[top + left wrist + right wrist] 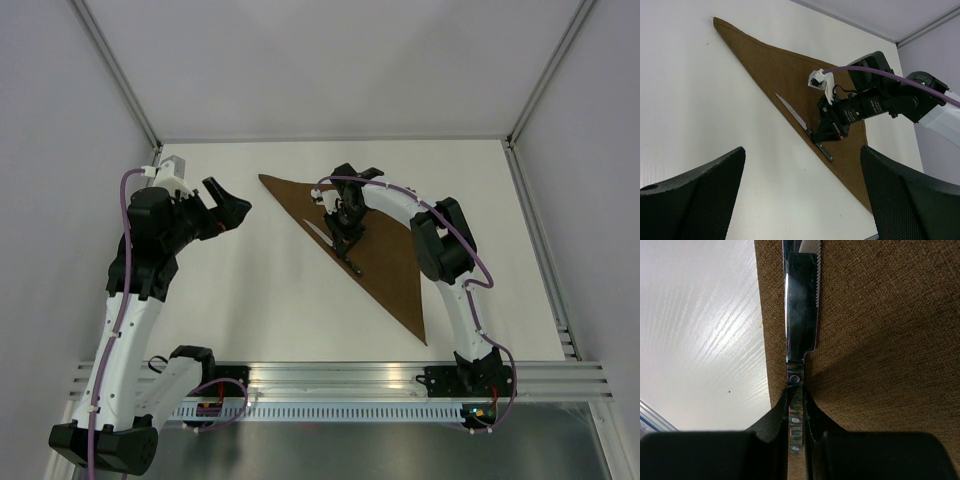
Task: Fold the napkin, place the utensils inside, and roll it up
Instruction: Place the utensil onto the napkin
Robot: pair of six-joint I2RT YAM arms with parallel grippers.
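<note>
The dark brown napkin (pixel 385 255) lies on the white table, folded into a triangle with its long edge running from far left to near right. The knife (pixel 322 231) lies along that long edge (pixel 792 111), blade pointing to the far left. My right gripper (pixel 349 245) is down over the napkin and shut on the knife's dark riveted handle (pixel 796 415). The silver serrated blade (pixel 801 315) stretches ahead over the napkin (pixel 880 315) beside its edge. My left gripper (pixel 232 200) hangs open and empty above bare table, left of the napkin (pixel 775 65), its fingers spread wide around (pixel 802 150).
A white table (pixel 250 300) lies to the left of the napkin. An aluminium rail (pixel 340 375) with the arm bases runs along the near edge. Grey walls and frame posts close in the back and both sides.
</note>
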